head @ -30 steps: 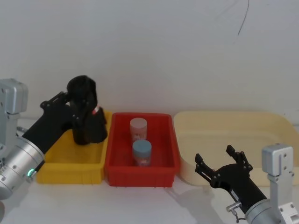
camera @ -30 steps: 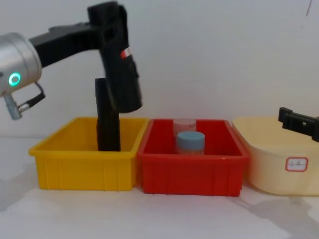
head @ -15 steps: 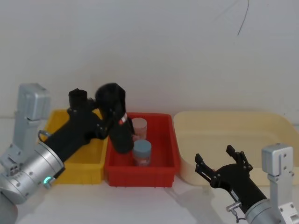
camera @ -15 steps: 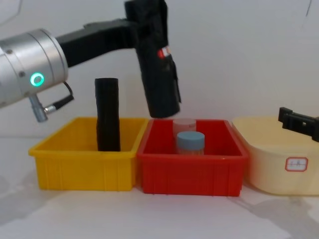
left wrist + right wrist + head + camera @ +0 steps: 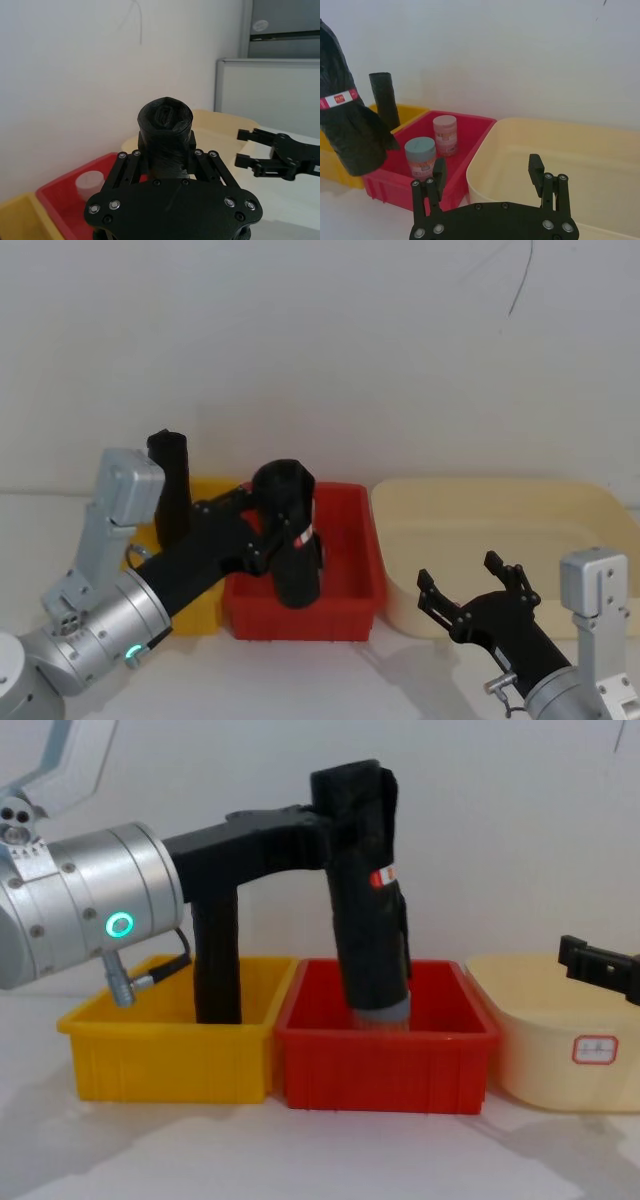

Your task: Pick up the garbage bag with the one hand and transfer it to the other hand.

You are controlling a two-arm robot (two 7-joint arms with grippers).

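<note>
1. Over the red bin (image 5: 385, 1055), you see the bag (image 5: 372, 940) held nearly upright.
2. The left gripper (image 5: 167, 159) clamps its upper part.
3. The right gripper (image 5: 466, 583) sits low before the cream tub (image 5: 500, 502), fingers spread wide, holding nothing.

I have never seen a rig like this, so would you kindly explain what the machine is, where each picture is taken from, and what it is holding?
It is a robot with two arms, each ending in a gripper. One picture looks down from its head, one across from its chest, one from each wrist. On the table stand a yellow bin with a plain black roll, a red bin with two jars, and a cream tub. The left gripper is shut on the garbage bag, a stickered black roll, over the red bin. The right gripper is open by the tub.
</note>
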